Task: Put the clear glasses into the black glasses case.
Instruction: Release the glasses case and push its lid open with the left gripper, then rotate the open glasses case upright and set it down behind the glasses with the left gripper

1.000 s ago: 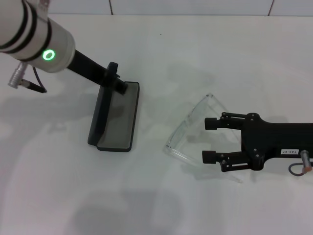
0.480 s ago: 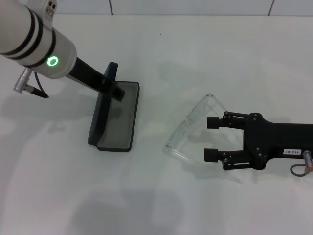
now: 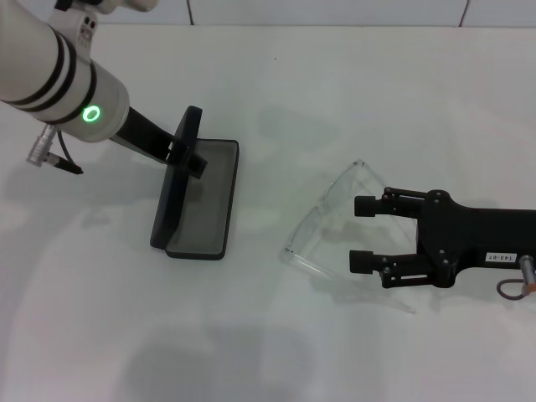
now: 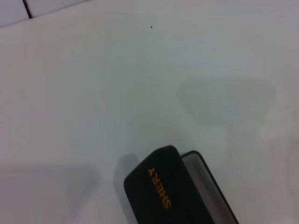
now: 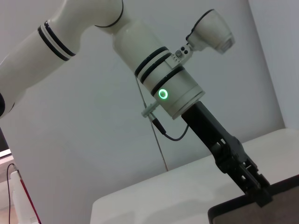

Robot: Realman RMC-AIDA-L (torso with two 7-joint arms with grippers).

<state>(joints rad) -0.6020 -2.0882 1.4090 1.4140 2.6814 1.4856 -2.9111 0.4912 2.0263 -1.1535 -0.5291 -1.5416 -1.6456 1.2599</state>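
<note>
Head view shows our left gripper [image 3: 186, 153] pinching the raised lid of the black glasses case [image 3: 201, 201], so opening looks unfinished. Our right gripper [image 3: 363, 234], fingers spread, sits beside the clear glasses [image 3: 322, 219], not yet grasped, on the table [image 3: 335, 84].

The left pincer [image 3: 186, 149] sits at the raised lid of the black glasses case [image 3: 205, 201], a fingertip showing past the lid in the head view; the left wrist view cuts the case off at its lower edge; the right wrist view shows only a corner; the clear glasses [image 3: 328, 219] fade into the surface [image 3: 377, 100], temple arms barely traceable.
</note>
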